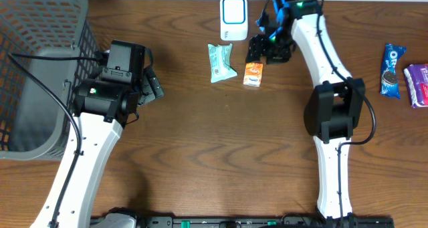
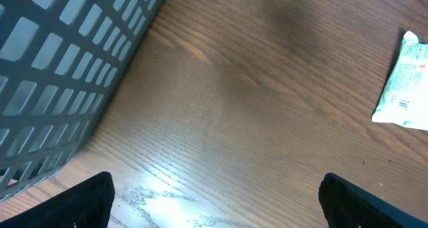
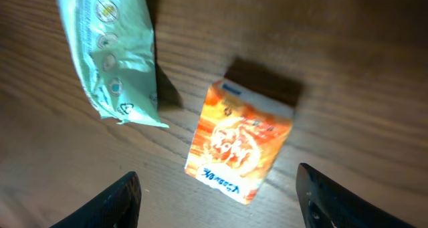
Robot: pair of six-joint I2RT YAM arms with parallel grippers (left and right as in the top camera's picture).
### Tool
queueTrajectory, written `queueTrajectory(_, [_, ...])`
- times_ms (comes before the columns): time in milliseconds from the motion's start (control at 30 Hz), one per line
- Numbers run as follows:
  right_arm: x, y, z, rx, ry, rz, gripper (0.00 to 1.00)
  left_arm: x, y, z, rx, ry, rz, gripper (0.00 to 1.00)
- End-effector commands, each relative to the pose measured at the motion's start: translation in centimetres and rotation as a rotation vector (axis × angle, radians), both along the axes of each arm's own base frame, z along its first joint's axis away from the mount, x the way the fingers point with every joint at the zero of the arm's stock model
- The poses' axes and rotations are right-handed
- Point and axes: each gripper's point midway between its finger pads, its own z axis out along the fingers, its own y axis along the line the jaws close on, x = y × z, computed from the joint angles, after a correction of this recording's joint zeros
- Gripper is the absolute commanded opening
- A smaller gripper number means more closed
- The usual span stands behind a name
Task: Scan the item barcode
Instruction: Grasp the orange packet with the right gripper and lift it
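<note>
- Looking through the right wrist view, we see the right tool (image 3: 217,191) spread and empty over the orange box (image 3: 241,141), which lies flat on the bench (image 1: 200,134) at upper centre of the overhead frame; closing off-centre could skid it.
- The green packet (image 3: 110,54) lies just beside the box, so a finger may snag it.
- The barcode seems hidden, perhaps underneath, so the white scanner (image 1: 233,17) may miss it.
- The left tool (image 2: 214,194) stands spread and empty at overhead left.

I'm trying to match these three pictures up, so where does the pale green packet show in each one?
Overhead: the green packet lies top centre, just left of the orange box.
Left wrist: the green packet sits at the right edge, partly cut off.
Right wrist: the green packet is upper left, the orange box to its right.
Shared landmark: the wooden table, in all three.
</note>
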Motion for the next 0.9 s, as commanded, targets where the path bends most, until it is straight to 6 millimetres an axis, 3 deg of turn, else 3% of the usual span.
queueTrajectory(0, [-0.9,-0.7,-1.6,-0.059,0.064,-0.069,0.69,0.0,0.0,0.0,-0.008,0.003,0.008,0.98])
queueTrajectory(233, [-2.0,-0.9,-5.3,-0.051,0.123,-0.105,0.67,0.0,0.0,0.0,-0.008,0.003,0.008,0.98])
queueTrajectory(367, [-2.2,0.3,-6.7,0.02,0.13,-0.097,0.55,0.0,0.0,0.0,-0.008,0.003,0.008,0.98])
queueTrajectory(433, [-2.1,0.5,-6.8,0.04,0.125,-0.098,0.39,0.0,0.0,0.0,-0.008,0.003,0.008,0.98])
queueTrajectory(467, [-2.0,0.8,-6.7,0.065,0.12,-0.09,0.24,0.0,0.0,0.0,-0.008,0.003,0.008,0.98])
queueTrajectory(500, [-1.9,1.2,-6.5,0.089,0.116,-0.078,0.16,0.0,0.0,0.0,-0.008,0.003,0.008,0.98])
queueTrajectory(533, [-1.9,2.0,-6.0,0.143,0.118,-0.066,0.01,0.0,0.0,0.0,-0.008,0.003,0.008,0.98])
queueTrajectory(667, [-2.4,4.6,-3.6,0.361,0.121,0.015,0.01,0.0,0.0,0.0,-0.008,0.003,0.008,0.98])
queueTrajectory(767, [-2.8,6.9,0.9,0.699,0.073,0.143,0.01,0.0,0.0,0.0,-0.008,0.003,0.008,0.98])
queueTrajectory(800, [-3.0,7.3,2.9,0.828,0.041,0.183,0.01,0.0,0.0,0.0,-0.008,0.003,0.008,0.98])
queueTrajectory(867, [-3.0,7.2,4.8,0.946,0.016,0.202,0.01,0.0,0.0,0.0,-0.008,0.003,0.008,0.98])
